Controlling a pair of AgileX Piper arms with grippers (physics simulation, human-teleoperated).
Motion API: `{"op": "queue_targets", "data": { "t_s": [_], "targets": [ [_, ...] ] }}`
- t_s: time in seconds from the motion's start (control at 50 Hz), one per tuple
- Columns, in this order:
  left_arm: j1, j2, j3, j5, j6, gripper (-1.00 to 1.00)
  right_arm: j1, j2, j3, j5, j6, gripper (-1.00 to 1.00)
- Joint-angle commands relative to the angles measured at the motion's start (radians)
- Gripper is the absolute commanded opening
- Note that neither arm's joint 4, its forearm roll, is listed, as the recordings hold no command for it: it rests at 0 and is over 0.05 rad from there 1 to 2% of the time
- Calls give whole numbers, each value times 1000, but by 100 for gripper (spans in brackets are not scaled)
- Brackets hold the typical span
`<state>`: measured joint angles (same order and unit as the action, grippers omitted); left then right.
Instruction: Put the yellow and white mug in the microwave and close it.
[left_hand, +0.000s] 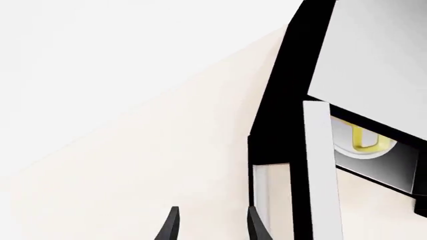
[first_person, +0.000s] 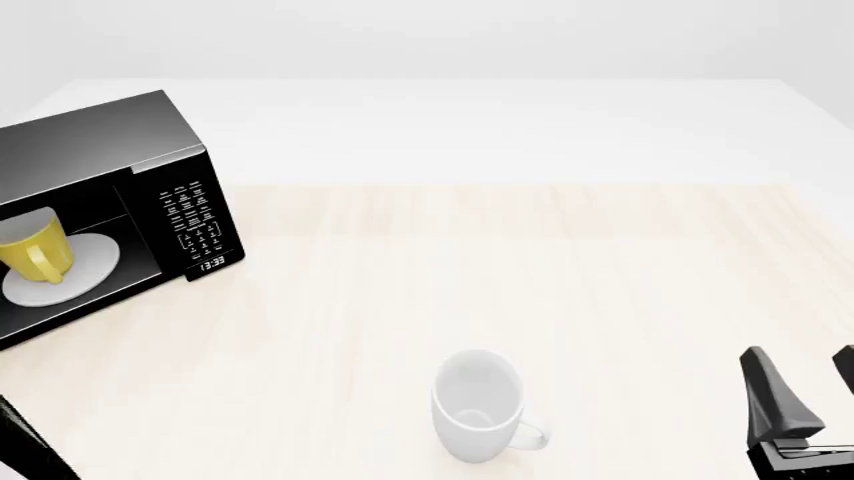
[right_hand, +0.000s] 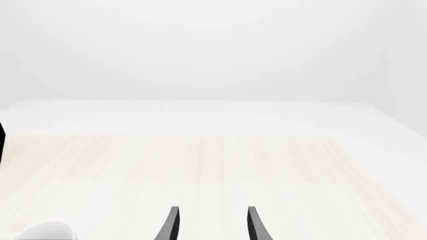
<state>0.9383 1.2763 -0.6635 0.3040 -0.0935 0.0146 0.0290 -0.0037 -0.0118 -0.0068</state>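
Large black box-shaped microwave (first_person: 100, 215) at table's left, door (left_hand: 319, 175) swung open; small yellow and white mug (first_person: 30, 250) already on turntable inside. Left gripper (left_hand: 212, 226) spread, empty, beside door edge; right gripper (right_hand: 212, 225) spread, idle. Closing step apparently next: push door shut.

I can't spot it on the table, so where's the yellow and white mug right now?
In the front view, the yellow and white mug is at far left, inside the open microwave, standing on its white turntable plate.
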Motion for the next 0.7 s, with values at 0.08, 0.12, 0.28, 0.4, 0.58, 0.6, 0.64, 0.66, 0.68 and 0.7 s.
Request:
{"op": "queue_targets", "data": {
  "t_s": [0.08, 0.12, 0.28, 0.4, 0.58, 0.6, 0.64, 0.66, 0.68, 0.7],
  "targets": [
    [-67, 25, 4, -13, -22, 100, 0, 1, 0, 0, 0, 100],
    [-70, 30, 6, -17, -19, 100, 0, 1, 0, 0, 0, 100],
    [-81, 38, 3, -25, -16, 100, 1, 1, 0, 0, 0, 100],
    [-123, 44, 11, -32, -20, 100, 1, 0, 0, 0, -1, 100],
    [-161, 56, 16, -40, -27, 100, 1, 1, 0, -1, -1, 100],
    [-163, 57, 17, -42, -27, 100, 1, 2, 0, -1, 0, 100],
    [-165, 61, 16, -45, -25, 100, 1, 1, 0, 0, -1, 100],
    [-168, 62, 15, -44, -27, 100, 1, 2, 0, -1, 0, 100],
    [-168, 62, 15, -44, -27, 100, 1, 2, 0, -1, 0, 100],
    [-175, 59, 14, -44, -28, 100, 1, 1, 0, -1, -1, 100]
  ]
}}
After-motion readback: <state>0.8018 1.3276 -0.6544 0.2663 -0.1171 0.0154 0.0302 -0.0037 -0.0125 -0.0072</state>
